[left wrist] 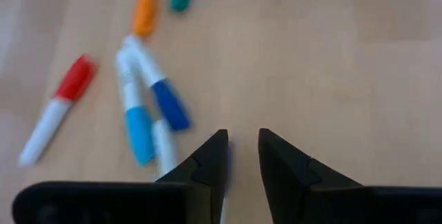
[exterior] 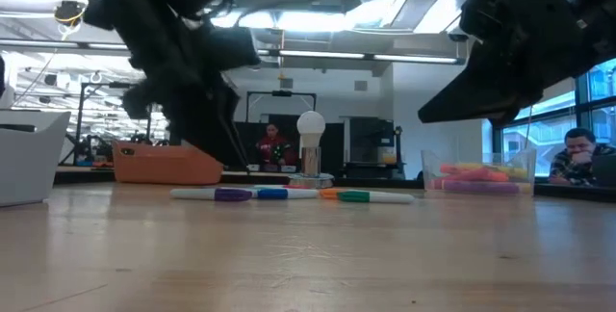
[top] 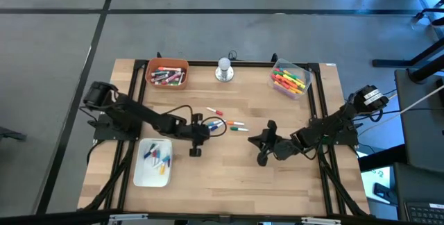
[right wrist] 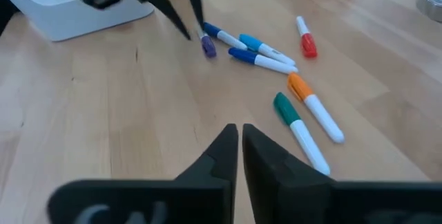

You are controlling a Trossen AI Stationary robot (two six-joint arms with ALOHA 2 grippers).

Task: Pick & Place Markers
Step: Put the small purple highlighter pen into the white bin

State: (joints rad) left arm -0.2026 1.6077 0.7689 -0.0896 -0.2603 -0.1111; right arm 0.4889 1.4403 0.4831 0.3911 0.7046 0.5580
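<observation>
Left gripper: the left gripper (top: 196, 129) is low over the loose markers (top: 223, 123) mid-table. In the right wrist view its tips (right wrist: 197, 27) come down around the purple marker (right wrist: 207, 46). The jaws stand narrowed with a gap between them, and whether they have it pinched yet, I can't tell.

Right gripper: the right gripper (right wrist: 239, 135) hangs above bare wood just short of the green marker (right wrist: 288, 110), jaws pressed together on nothing. My read is that it waits its turn while the left arm works the same cluster.

Loose markers: purple, three blue, red (right wrist: 306, 38), orange (right wrist: 311, 101) and green lie scattered flat on the table (top: 229, 176), between the two arms. Both can reach them there.

White tray: the white tray (top: 140, 173) sits at the left arm's side with a few markers already in it. It looks like the drop spot, so the left arm has a short carry.

Orange bin: the orange bin (top: 150, 67) at the back left is full of markers.

Clear bin: the clear bin (top: 302, 72) at the back right holds bright ones too. Both bins look like stock.

Bulb: a white light bulb on a silver base (top: 223, 70) stands between the bins, untouched.

Writing: no brand or label can be read on the markers, bins or tray.

Next: the purple marker lies close against a blue one, so a clean lift needs the tips on purple alone.
</observation>
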